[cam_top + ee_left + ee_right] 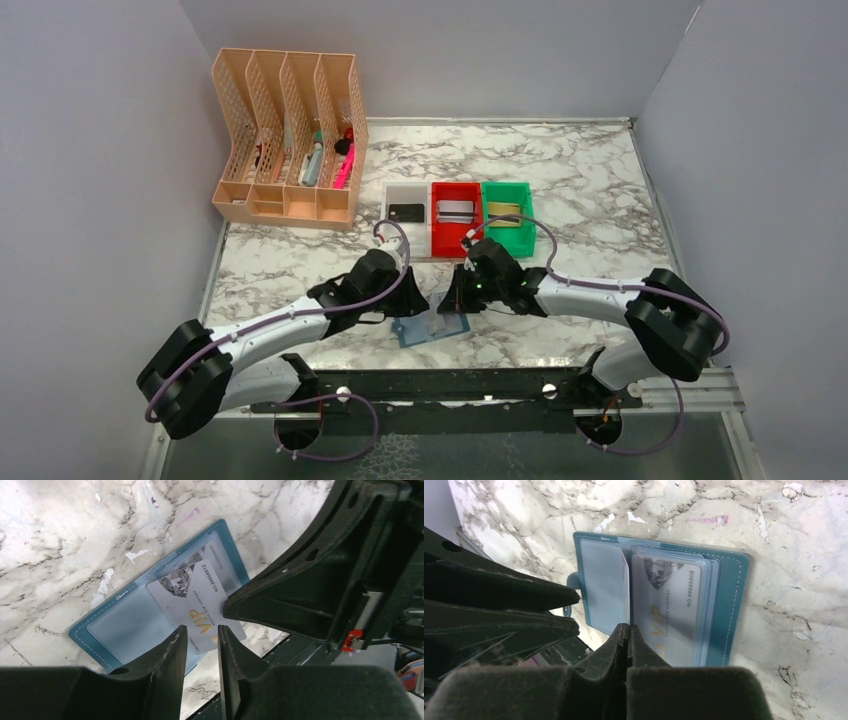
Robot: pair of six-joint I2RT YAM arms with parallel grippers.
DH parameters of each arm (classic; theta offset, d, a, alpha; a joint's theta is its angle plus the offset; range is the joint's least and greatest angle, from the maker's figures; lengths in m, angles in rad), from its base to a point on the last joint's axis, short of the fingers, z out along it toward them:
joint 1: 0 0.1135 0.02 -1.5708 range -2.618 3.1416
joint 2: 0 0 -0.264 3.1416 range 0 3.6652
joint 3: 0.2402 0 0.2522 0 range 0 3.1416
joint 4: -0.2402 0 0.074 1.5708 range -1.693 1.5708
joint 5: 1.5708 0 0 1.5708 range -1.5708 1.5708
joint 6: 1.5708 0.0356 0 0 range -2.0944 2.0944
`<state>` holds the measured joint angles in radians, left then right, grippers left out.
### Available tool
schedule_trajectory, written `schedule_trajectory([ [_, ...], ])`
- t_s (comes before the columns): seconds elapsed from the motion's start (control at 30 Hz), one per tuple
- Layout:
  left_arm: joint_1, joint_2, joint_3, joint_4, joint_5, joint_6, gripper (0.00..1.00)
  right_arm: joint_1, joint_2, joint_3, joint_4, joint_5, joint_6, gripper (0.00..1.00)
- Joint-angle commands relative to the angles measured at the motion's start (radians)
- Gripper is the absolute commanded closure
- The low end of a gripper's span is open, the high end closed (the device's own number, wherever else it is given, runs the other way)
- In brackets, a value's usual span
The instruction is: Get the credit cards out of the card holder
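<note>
One open blue bifold card holder held silver plastic cards under the left gripper's parted jaws, right gripper pinched closed; beyond it, three plastic bins held cards.

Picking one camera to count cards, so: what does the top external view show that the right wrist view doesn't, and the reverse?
Only top external: the white bin with a black card, the red bin with silver-grey cards, the green bin with gold cards, and the peach file rack. Only right wrist: a VIP card and its print inside a clear pocket, and the right end effector shut at the pockets' near edge. Both: the blue card holder lying open on the marble table.
</note>
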<state>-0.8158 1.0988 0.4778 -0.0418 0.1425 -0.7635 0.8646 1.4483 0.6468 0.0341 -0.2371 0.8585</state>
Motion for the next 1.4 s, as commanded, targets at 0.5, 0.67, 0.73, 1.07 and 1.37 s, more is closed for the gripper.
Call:
schedule_trajectory([
  [0.5, -0.005, 0.153, -0.090, 0.032, -0.021, -0.020, 0.92, 0.001, 0.120, -0.011, 0.175, -0.136, 0.051, 0.91],
  [0.67, -0.005, 0.157, -0.096, 0.034, -0.026, -0.019, 0.94, 0.001, 0.133, -0.009, 0.191, -0.149, 0.052, 0.89],
  [0.73, -0.004, 0.156, -0.096, 0.034, -0.026, -0.019, 0.94, 0.001, 0.139, -0.006, 0.190, -0.154, 0.050, 0.88],
  [1.07, -0.006, 0.119, -0.087, 0.003, -0.043, -0.011, 0.94, 0.001, 0.078, -0.004, 0.117, -0.069, 0.028, 0.99],
  [1.37, -0.005, 0.015, -0.041, -0.124, -0.143, 0.029, 0.90, 0.001, -0.085, 0.005, -0.043, 0.087, -0.022, 0.99],
])
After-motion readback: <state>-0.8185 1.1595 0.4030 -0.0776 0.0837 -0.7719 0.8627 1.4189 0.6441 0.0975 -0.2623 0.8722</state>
